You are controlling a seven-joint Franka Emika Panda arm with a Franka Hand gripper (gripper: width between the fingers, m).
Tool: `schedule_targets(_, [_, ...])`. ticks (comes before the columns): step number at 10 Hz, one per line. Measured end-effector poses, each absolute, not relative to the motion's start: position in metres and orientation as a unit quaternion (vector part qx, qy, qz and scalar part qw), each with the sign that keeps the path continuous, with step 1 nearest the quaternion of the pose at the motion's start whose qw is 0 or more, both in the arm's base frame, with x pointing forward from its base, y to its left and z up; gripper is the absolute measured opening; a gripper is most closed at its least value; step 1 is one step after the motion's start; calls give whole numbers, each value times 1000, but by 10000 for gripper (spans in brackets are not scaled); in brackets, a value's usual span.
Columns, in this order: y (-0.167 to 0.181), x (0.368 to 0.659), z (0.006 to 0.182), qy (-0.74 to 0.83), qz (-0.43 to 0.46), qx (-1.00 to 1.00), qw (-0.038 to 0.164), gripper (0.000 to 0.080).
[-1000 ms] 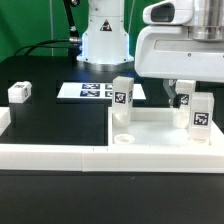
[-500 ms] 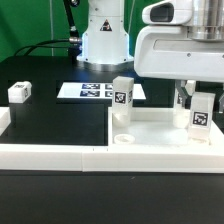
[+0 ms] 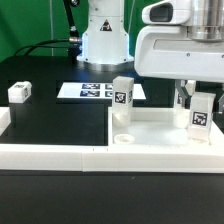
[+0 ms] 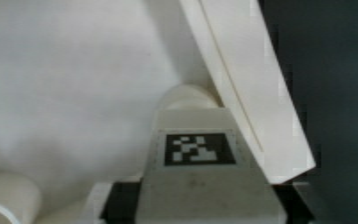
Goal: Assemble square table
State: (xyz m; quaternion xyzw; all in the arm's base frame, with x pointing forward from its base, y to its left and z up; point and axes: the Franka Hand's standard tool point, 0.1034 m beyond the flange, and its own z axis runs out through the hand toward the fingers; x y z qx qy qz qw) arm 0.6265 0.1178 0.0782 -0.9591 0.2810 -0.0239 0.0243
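The square table's white top lies at the exterior view's right, behind the low border wall. Three tagged white legs stand upright on it: one at its far left corner, the others at the right corners. My gripper reaches down from above and is shut on the near right leg. In the wrist view that leg rises between my dark fingers, tag facing the camera, beside the top's raised rim. A further leg block lies loose at the left.
The marker board lies flat behind the table top. A long low white border wall runs along the front. A round socket sits in the top's near left corner. The robot's base stands at the back.
My fingers have drawn in from wide open onto the near right leg. The leg and the rest of the scene stay where they were.
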Motion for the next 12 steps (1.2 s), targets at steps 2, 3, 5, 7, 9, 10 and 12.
schedule_targets(2, [118,625,78,361,-35,-932,32,290])
schedule_targets(3, [118,625,78,360,-36,-932,32,290])
schedule_targets(5, [117,625,78,364,-36,-930,32,290])
schedule_targets(7, [117,625,78,383,-36,-922,33,290])
schedule_targets(9, [118,624,77,544,-33,-837,40,290])
schedule_targets(10, [117,624,77,631,-18,-774,57,290])
schedule_targets(12, [117,625,77,754,19,-651,89,290])
